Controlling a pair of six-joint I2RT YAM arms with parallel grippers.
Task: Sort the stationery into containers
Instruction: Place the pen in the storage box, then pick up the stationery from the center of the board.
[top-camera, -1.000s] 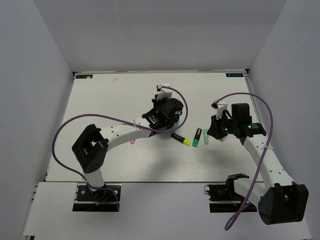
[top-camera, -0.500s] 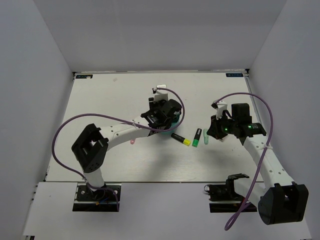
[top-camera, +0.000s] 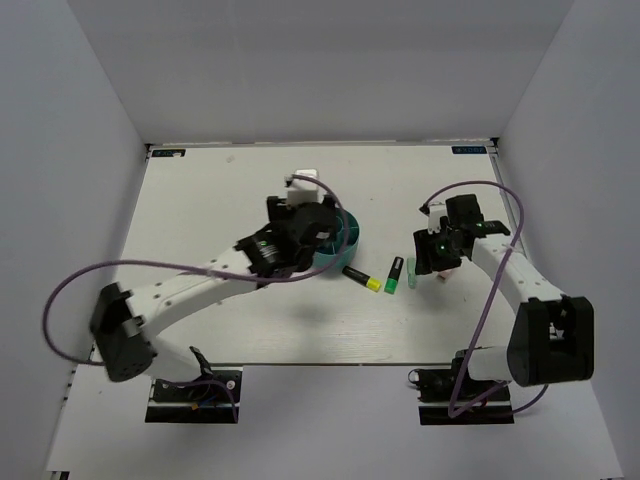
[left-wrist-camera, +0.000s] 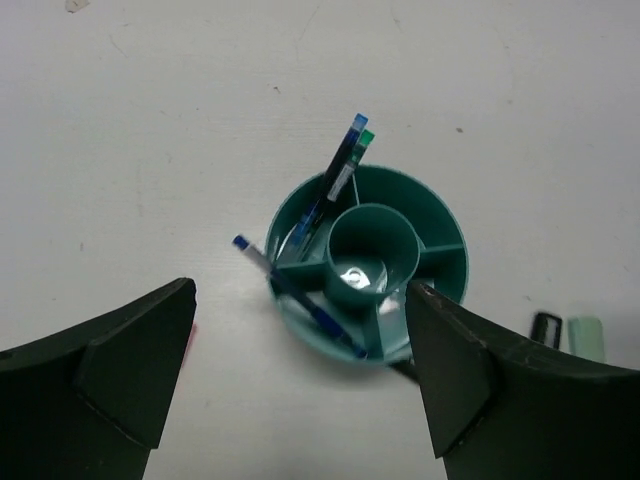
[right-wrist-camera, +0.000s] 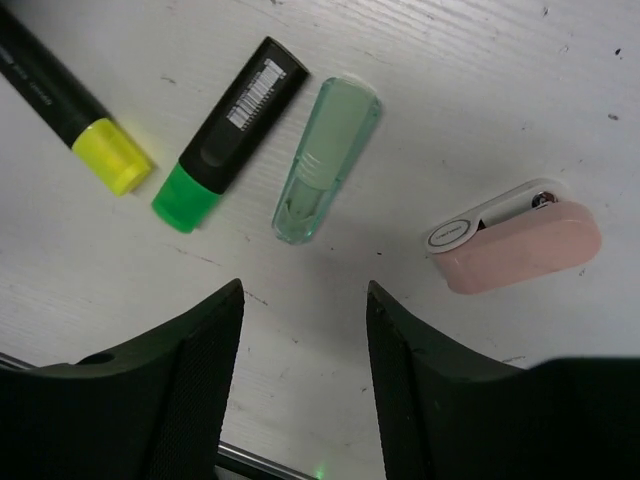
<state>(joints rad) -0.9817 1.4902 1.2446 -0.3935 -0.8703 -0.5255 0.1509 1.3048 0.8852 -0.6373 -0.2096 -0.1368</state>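
White desk (top-camera: 200, 190), grey walls | left gripper (left-wrist-camera: 300, 288) jaws spread, empty, above teal organizer (left-wrist-camera: 430, 205) | blue pens (left-wrist-camera: 330, 185) lean in ring compartments, tips over rim | right gripper (right-wrist-camera: 300, 300) jaws spread near pale green marker (right-wrist-camera: 325, 160), seemingly poised to straddle it | pink item (right-wrist-camera: 520, 245) beside.

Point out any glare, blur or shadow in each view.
Left wrist: a bright glare spot in the teal organizer's central cup, near fingers dark and soft. Right wrist: green-capped marker sharp, barcode lines distinct. Top external: even light, no harsh shadows.
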